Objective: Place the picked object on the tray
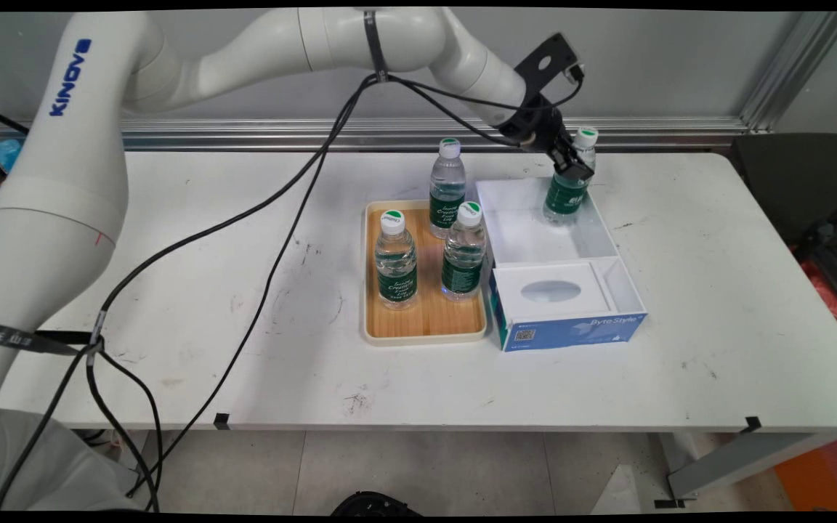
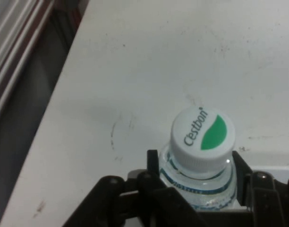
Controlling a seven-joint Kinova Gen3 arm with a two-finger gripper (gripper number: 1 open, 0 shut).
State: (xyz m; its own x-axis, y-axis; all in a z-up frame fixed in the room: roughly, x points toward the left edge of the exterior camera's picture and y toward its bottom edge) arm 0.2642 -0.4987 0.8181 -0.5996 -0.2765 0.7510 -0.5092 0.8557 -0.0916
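I'm seeing the gripper (image 1: 572,168) pinching a water bottle (image 1: 568,190) just below its cap (image 2: 201,137), holding it upright over the white box (image 1: 535,232); three bottles (image 1: 462,250) are standing on the wooden tray (image 1: 426,319) beside it.

clear bottle (image 1: 568,190) with green label, white-green cap; blue-white box (image 1: 571,327); wooden tray (image 1: 426,319).

Three water bottles (image 1: 463,250) are stood on a wooden tray (image 1: 429,319). An open box (image 1: 571,330) is set just beside it. What is possibly a dark chair (image 1: 796,181) is seen at right.
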